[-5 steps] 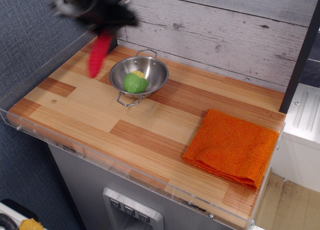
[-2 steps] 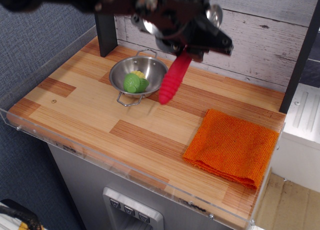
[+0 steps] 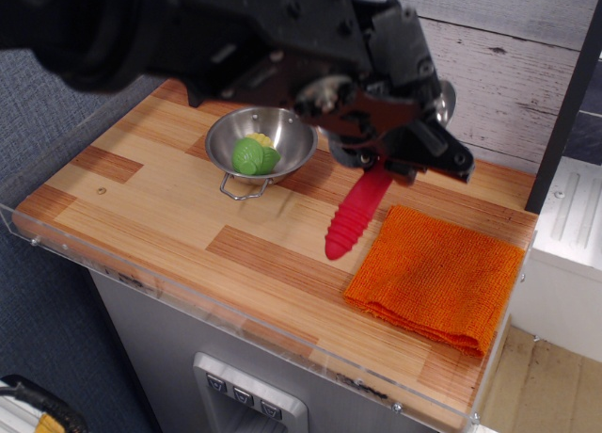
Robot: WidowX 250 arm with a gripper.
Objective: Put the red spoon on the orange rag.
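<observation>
The red spoon [image 3: 356, 216] hangs from my gripper [image 3: 388, 160], ribbed red handle pointing down and to the left; its silver bowl shows behind the gripper on both sides. The gripper is shut on the spoon's upper end and holds it above the wooden tabletop. The handle tip hovers just left of the orange rag [image 3: 435, 275], a folded knitted cloth lying flat at the right front of the table. The spoon is over the wood beside the rag's left edge, not over the rag itself.
A steel bowl [image 3: 287, 149] with a green and yellow toy [image 3: 254, 154] stands at the back left of the wooden table [image 3: 141, 193]. A clear plastic rim runs along the front and left edges. A plank wall stands behind, a dark post at the right.
My arm has swept from the far back left corner, across over the steel bowl, to the right and forward, carrying the red spoon down toward the rag's left edge.
</observation>
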